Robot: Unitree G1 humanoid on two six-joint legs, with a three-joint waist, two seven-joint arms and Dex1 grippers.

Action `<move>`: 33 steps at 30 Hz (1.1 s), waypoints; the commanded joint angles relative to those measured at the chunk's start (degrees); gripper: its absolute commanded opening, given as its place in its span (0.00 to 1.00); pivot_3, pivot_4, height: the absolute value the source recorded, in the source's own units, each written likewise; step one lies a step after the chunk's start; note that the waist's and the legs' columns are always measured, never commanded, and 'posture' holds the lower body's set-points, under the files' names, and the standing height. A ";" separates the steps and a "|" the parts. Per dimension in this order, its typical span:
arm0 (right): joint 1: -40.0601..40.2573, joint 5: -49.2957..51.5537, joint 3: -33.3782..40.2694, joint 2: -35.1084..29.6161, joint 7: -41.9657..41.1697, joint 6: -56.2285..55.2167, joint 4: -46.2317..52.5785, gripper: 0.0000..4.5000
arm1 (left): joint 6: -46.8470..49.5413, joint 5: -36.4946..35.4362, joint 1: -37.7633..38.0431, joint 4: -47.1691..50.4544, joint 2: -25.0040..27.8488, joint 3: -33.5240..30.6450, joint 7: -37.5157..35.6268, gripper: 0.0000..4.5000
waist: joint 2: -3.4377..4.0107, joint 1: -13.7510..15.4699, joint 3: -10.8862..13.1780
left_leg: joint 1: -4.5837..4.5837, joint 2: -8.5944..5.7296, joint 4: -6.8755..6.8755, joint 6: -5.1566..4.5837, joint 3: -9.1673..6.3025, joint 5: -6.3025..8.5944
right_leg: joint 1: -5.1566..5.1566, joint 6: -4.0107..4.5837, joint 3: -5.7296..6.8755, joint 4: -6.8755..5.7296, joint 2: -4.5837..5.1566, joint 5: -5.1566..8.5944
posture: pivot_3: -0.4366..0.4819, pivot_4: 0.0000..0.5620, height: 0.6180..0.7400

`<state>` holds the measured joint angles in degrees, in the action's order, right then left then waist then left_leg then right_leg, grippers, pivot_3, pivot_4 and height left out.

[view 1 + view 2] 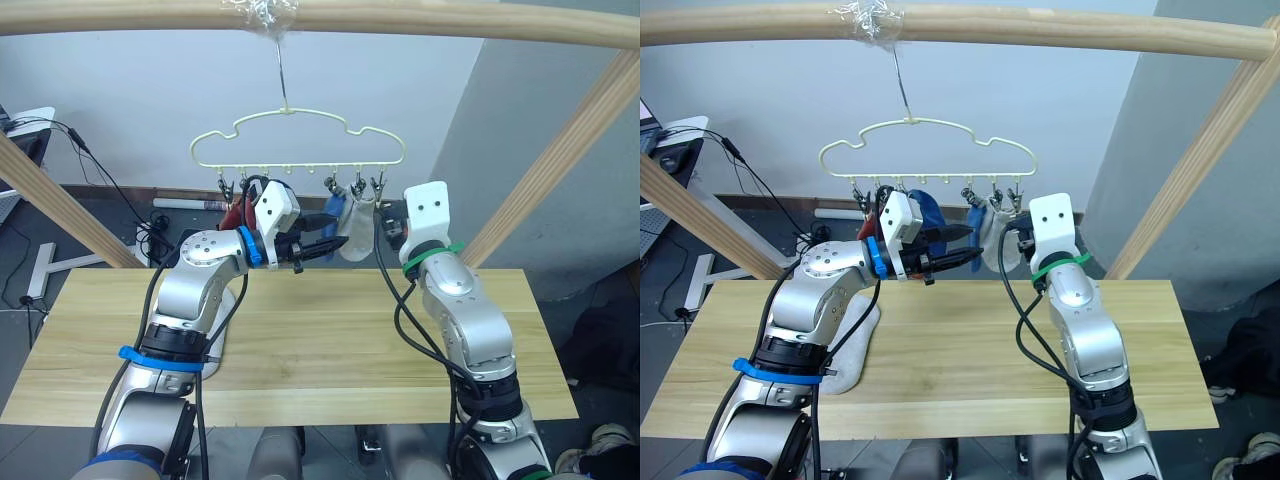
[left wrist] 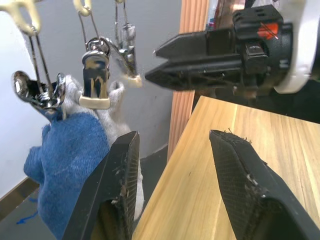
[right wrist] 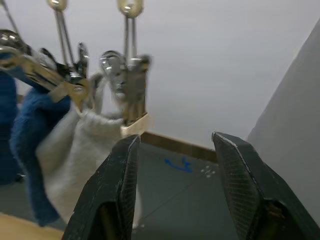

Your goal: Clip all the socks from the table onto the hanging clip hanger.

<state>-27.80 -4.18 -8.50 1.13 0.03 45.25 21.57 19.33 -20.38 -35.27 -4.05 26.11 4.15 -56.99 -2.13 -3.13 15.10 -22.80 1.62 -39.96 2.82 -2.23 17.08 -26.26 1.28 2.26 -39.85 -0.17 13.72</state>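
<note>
We are holding our left gripper up beside the clip hanger, its fingers spread apart and gripping nothing. Our right gripper is also gaping wide and empty, facing the rightmost clips. A blue sock and a light grey sock are hanging clipped there; a rust red sock seems to be hanging further left, half hidden. Another grey sock is lying on the table under our left arm.

We see a pale blue wall, a grey partition and dark floor with cables behind the wooden pole frame.
</note>
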 commanded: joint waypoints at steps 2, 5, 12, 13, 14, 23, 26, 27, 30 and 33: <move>-2.41 0.70 0.89 2.37 1.03 -1.31 0.96 0.53 | -0.18 -1.87 -1.30 3.02 0.64 -1.57 -0.80 0.51 | 0.00 0.02 0.00 | 0.00 -0.01 -0.01 0.00 0.00 0.00 | 0.00 0.00 0.00 0.00 0.00 0.00 | 0.40 0.45 0.61; -3.81 1.03 1.90 3.62 1.78 -2.04 -0.79 0.53 | -0.10 -2.01 -1.68 3.15 0.82 -1.53 -0.57 0.51 | 0.00 0.04 0.00 | -0.01 -0.03 -0.01 0.00 0.00 0.00 | 0.01 0.00 -0.01 0.03 0.01 0.00 | 0.40 0.44 0.61; -5.35 1.22 2.47 4.77 2.22 -4.54 -4.12 0.53 | 1.69 -3.90 -2.16 3.99 0.40 -1.90 0.00 0.51 | 0.00 0.10 0.00 | -0.05 -0.03 0.00 0.00 0.01 0.00 | 0.00 0.01 -0.01 0.09 0.03 -0.01 | 0.40 0.44 0.61; -5.61 1.19 2.55 4.89 2.26 -4.85 -4.58 0.53 | 2.30 -4.90 -2.27 4.38 0.44 -2.13 -0.59 0.51 | 0.00 0.10 0.00 | -0.05 -0.03 0.01 0.00 0.01 0.00 | 0.00 0.01 -0.01 0.09 0.03 -0.01 | 0.40 0.44 0.61; -5.80 1.16 2.62 4.97 2.28 -5.09 -4.92 0.53 | 2.73 -5.61 -2.33 4.66 0.52 -2.24 -1.02 0.51 | 0.00 0.09 0.00 | -0.05 -0.03 0.00 0.00 0.01 0.00 | 0.00 0.01 -0.01 0.09 0.03 -0.01 | 0.40 0.44 0.61; -7.99 -0.21 2.61 5.10 3.91 -7.88 -8.87 0.53 | 2.54 -6.27 -2.87 4.25 1.72 -2.19 -2.42 0.51 | 0.00 0.06 0.00 | -0.04 -0.03 0.00 0.00 0.01 0.00 | 0.01 0.01 -0.01 0.07 0.03 -0.01 | 0.40 0.44 0.61; -8.72 -0.34 2.59 5.28 4.39 -8.85 -10.30 0.53 | 2.19 -5.94 -3.04 3.99 1.61 -2.15 -2.25 0.51 | 0.00 0.07 0.00 | -0.04 -0.03 0.00 0.00 0.01 0.00 | 0.00 0.01 -0.01 0.07 0.03 -0.01 | 0.40 0.44 0.61; -9.06 -0.30 2.64 5.45 4.53 -9.22 -10.92 0.53 | 2.15 -5.83 -3.05 3.99 1.57 -2.09 -2.15 0.51 | 0.00 0.07 0.00 | -0.04 -0.03 0.00 0.00 0.01 0.00 | 0.00 0.01 0.00 0.07 0.02 -0.01 | 0.40 0.44 0.61; -9.94 -0.47 2.74 5.84 5.06 -10.22 -12.43 0.53 | 2.00 -5.61 -2.94 4.06 1.55 -1.96 -2.14 0.51 | 0.00 0.06 0.00 | -0.04 -0.03 0.00 0.00 0.02 0.00 | 0.00 0.03 -0.01 0.08 0.02 -0.02 | 0.40 0.44 0.61; -10.84 -0.27 3.32 6.61 5.75 -10.55 -13.55 0.53 | 2.08 -5.56 -2.81 4.25 1.56 -1.92 -2.10 0.51 | 0.00 0.07 0.00 | -0.04 -0.03 0.00 0.00 0.01 0.00 | 0.00 0.03 -0.01 0.07 0.03 -0.02 | 0.41 0.44 0.61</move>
<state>-37.33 -4.43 -5.56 7.17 5.07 36.31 7.11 22.06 -25.82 -36.98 -1.10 27.37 3.01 -59.18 -2.12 -3.06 15.10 -22.84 1.60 -39.96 2.82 -2.22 17.08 -26.26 1.31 2.25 -39.79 -0.15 13.70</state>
